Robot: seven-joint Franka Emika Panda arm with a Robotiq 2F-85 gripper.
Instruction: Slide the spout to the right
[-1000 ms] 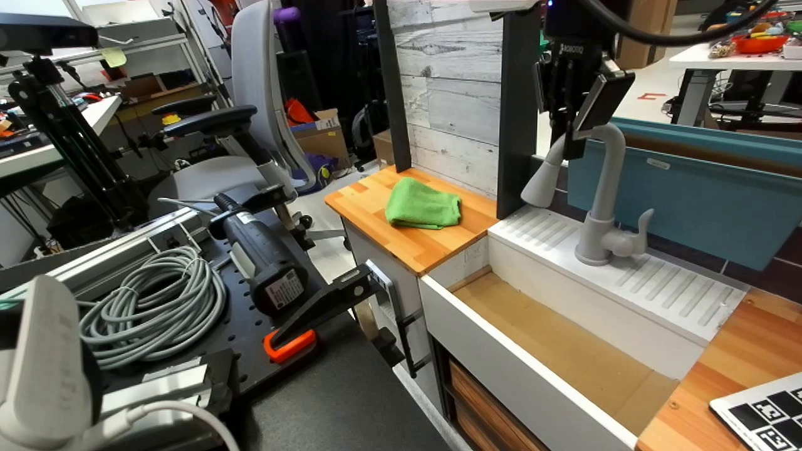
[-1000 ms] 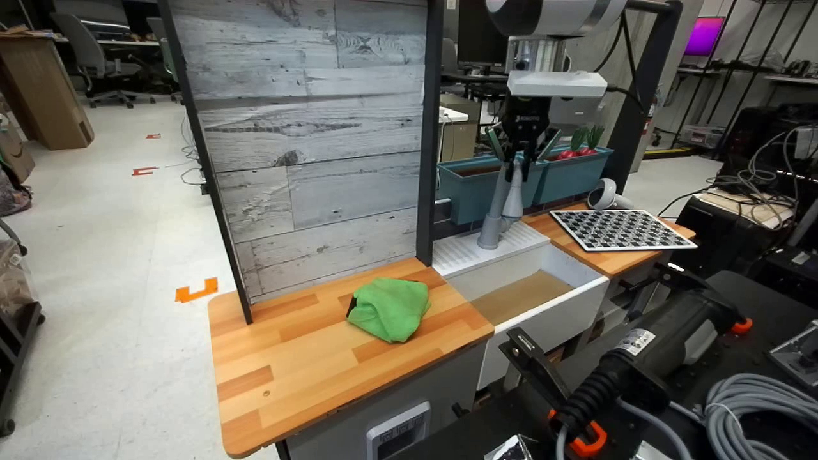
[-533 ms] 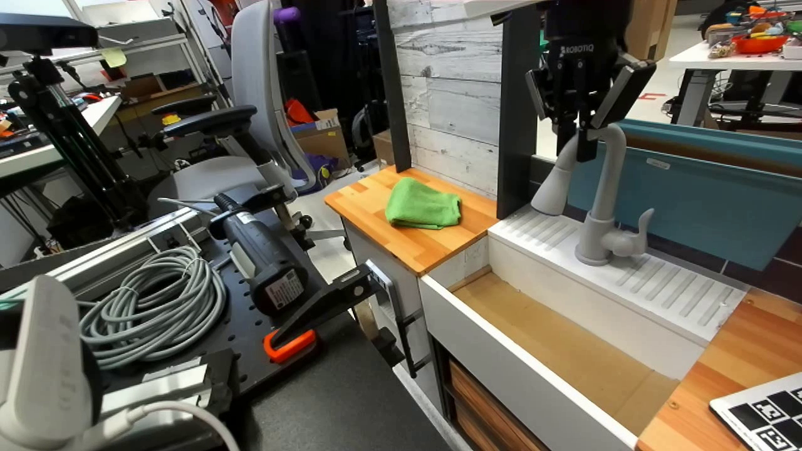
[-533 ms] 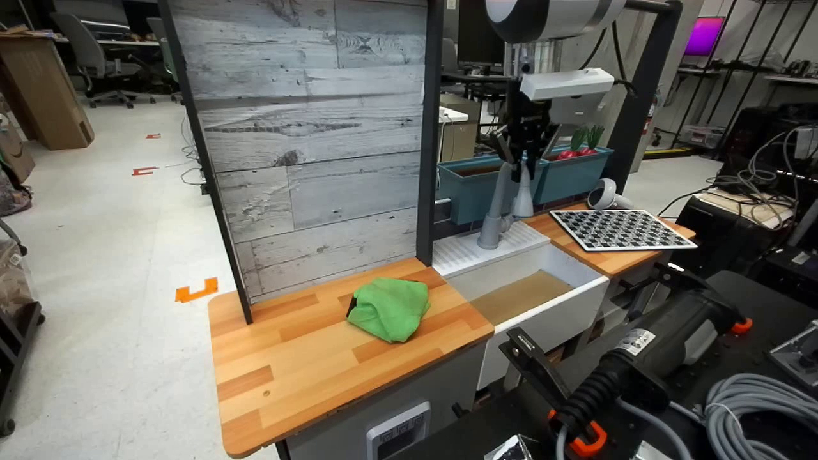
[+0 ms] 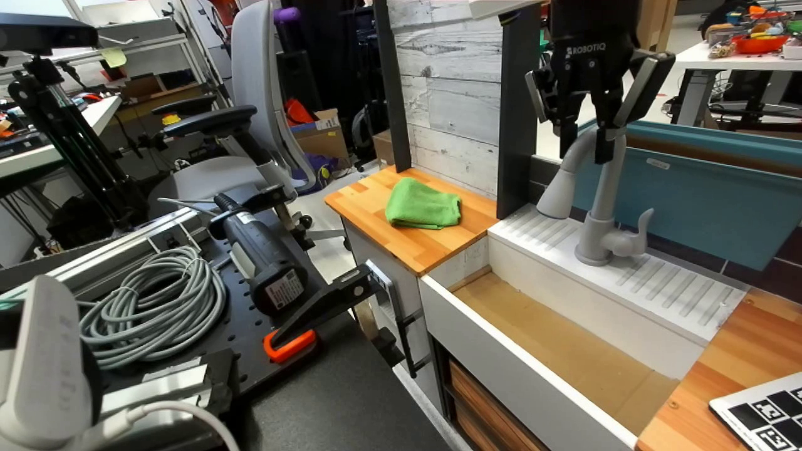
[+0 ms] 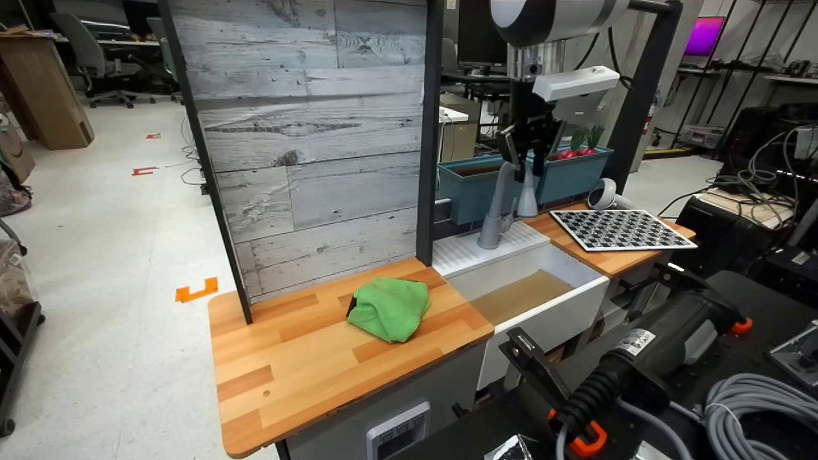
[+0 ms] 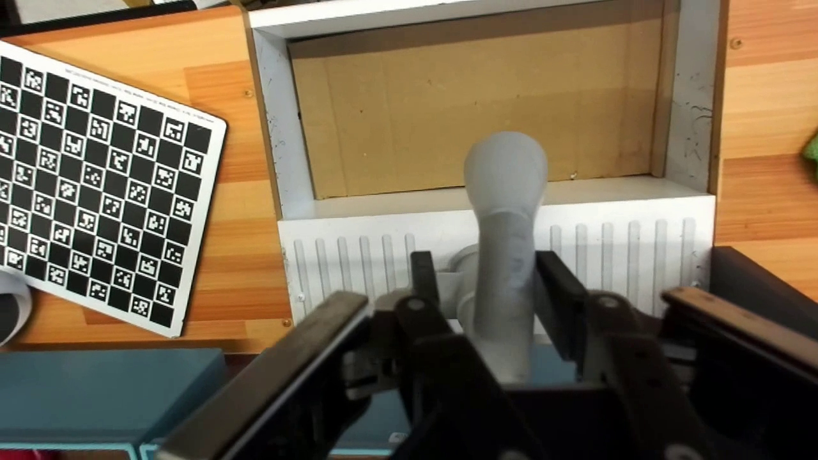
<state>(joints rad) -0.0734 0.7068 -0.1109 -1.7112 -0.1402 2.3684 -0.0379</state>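
Observation:
The spout (image 5: 608,188) is a matte grey arched neck on a cylindrical base, with a flared nozzle hanging down. It also shows in an exterior view (image 6: 497,204) and in the wrist view (image 7: 507,275), where its nozzle points over the sink. My gripper (image 5: 586,149) is over the top of the arch with one finger on each side of the tube. In the wrist view the gripper (image 7: 484,259) is partly open. The right finger is against or very near the tube, and a gap shows at the left finger. The small lever handle (image 5: 640,233) is beside the base.
The white sink (image 5: 526,369) lies in front of the faucet. Blue planters (image 5: 702,200) stand behind it. A dark post (image 5: 519,113) and wood panel stand to one side. A green cloth (image 5: 423,207) and a checkered board (image 6: 623,230) lie on the wooden counters.
The spout's nozzle has swung to the right in both exterior views, over the sink side. My gripper has moved right with it and turned. The faucet base stays put.

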